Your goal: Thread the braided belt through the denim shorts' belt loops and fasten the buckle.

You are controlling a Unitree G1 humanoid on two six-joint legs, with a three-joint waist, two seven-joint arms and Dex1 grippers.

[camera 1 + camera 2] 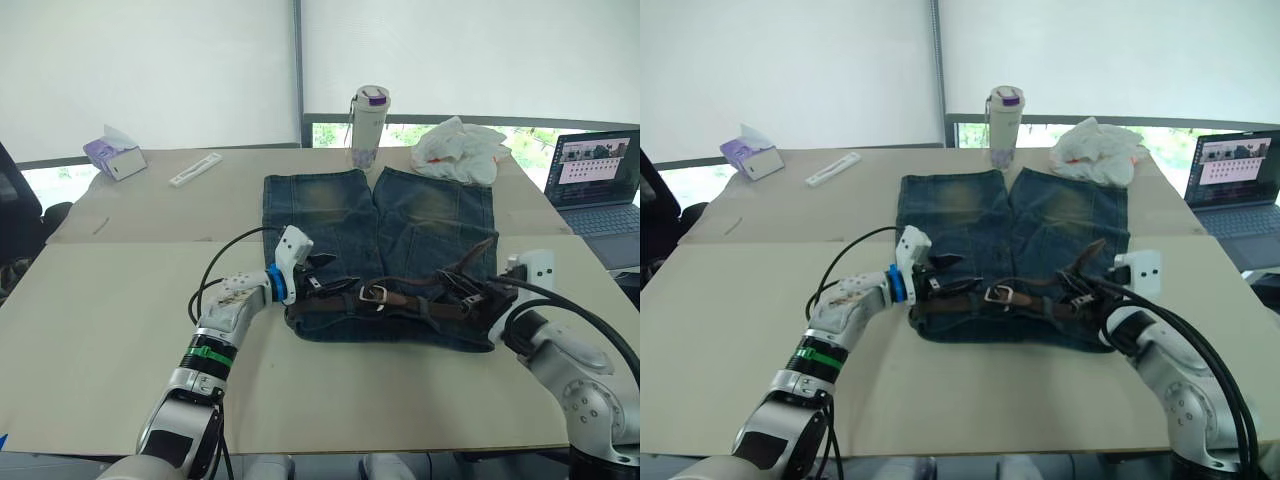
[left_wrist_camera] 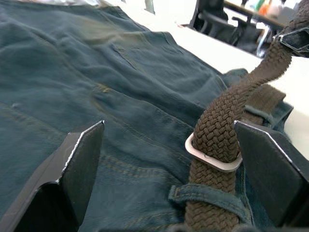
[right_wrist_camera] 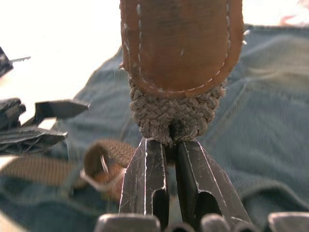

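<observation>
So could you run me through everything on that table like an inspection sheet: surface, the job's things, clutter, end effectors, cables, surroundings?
Surface: pale table.
Job's things: denim shorts lie flat, waistband nearest the robot; braided belt runs along the waistband, under a belt loop; buckle near the middle, strap passing through it.
Clutter: bottle, white plastic bag, tissue box, white strip.
End effectors: left end effector open astride the belt by the buckle; right end effector shut on the belt's tip end.
Cables: black cable loops from the left arm.
Surroundings: laptop, window blinds.
</observation>
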